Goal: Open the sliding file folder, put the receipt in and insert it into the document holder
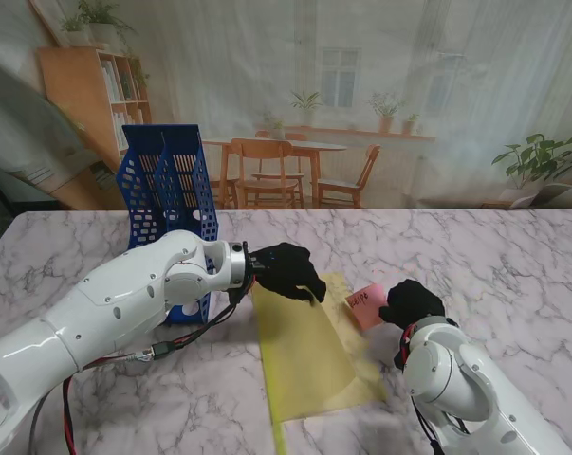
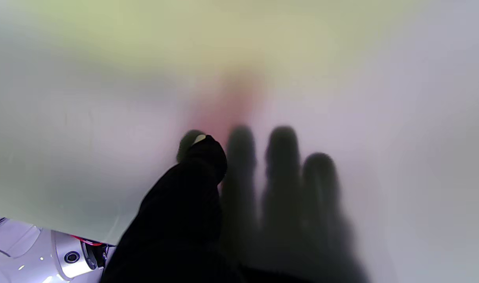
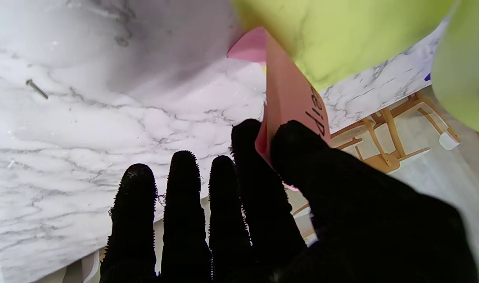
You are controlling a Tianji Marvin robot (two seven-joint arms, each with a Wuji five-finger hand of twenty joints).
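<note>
A translucent yellow file folder lies on the marble table in front of me. My left hand, in a black glove, pinches the far edge of its top sheet and holds it lifted; in the left wrist view the thumb is on one side of the sheet and the fingers show dimly through it. My right hand is shut on a pink receipt, gripped between thumb and forefinger, with the receipt reaching to the folder's right edge. The blue document holder stands upright at the far left.
The marble table stretches to the right and far side. A small screw or pin lies on the table beyond my right hand. A printed backdrop of a room hangs behind the table.
</note>
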